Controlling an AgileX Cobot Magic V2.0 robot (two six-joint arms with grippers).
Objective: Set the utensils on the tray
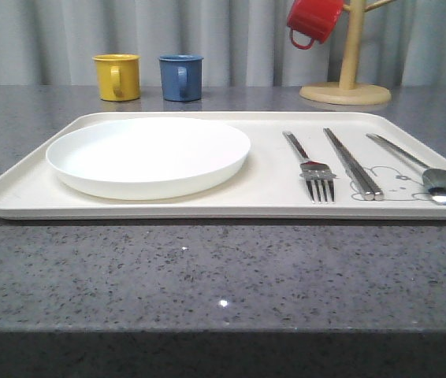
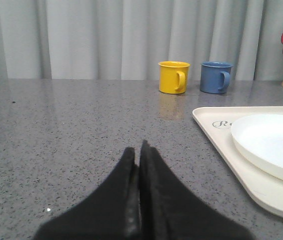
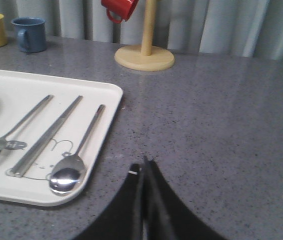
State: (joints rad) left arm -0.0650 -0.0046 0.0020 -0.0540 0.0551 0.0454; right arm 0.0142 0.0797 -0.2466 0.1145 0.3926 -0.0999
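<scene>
The cream tray (image 1: pixel 168 206) lies across the grey table. On its left half rests the round white plate (image 1: pixel 148 156). On its right half lie the fork (image 1: pixel 311 168), the pair of chopsticks (image 1: pixel 352 163) and the spoon (image 1: pixel 428 175), side by side over the rabbit drawing. In the left wrist view my left gripper (image 2: pixel 137 148) is shut and empty over bare table, left of the tray (image 2: pixel 221 142) and plate (image 2: pixel 271 145). My right gripper (image 3: pixel 144 166) is shut and empty over bare table, just right of the tray (image 3: pixel 109 130), near the spoon (image 3: pixel 76 159), chopsticks (image 3: pixel 46 136) and fork (image 3: pixel 11 139).
A yellow mug (image 1: pixel 118 76) and a blue mug (image 1: pixel 181 76) stand behind the tray. A wooden mug tree (image 1: pixel 346 80) at the back right holds a red mug (image 1: pixel 313 20). Grey curtain closes the back. Bare table lies in front of the tray.
</scene>
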